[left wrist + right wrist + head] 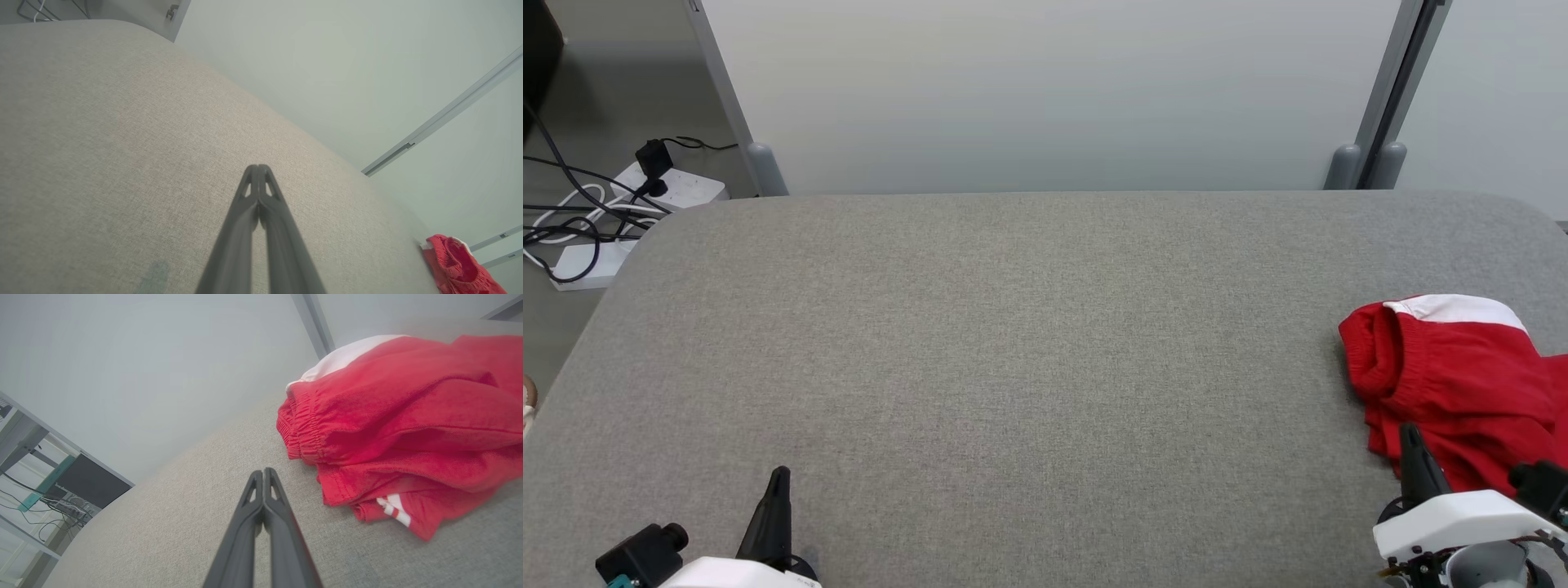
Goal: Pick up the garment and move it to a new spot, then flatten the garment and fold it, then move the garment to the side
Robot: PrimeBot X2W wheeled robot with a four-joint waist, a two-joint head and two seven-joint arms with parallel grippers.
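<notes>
- Garment (1454, 384): red shorts with a white band on the far side. They lay bunched in loose folds at the right edge of the table (1013, 343), and the head view cut them off at its right border.
- Right wrist view: the gathered elastic waistband of the garment (400, 416) faced the table's middle. Two short white stripes showed on a lower fold near the cloth surface.
- Right gripper (1413, 449): I noted its fingers pressed together with nothing between them. It sat just beside the garment's near edge. From its own camera, the right gripper (263, 473) pointed past the left of the waistband, and I could not confirm contact.
- Left gripper (778, 490): at the near left of the table, well apart from the garment. Its own camera showed the left gripper (258, 169) with tips meeting and holding nothing, and the garment (457, 265) small at the lower right.
- Table: grey woven covering, rounded far corners.
- Surroundings: pale partition wall (1054, 90) behind the table. White power strips (678, 188) with dark cables lay on the floor at the far left.
</notes>
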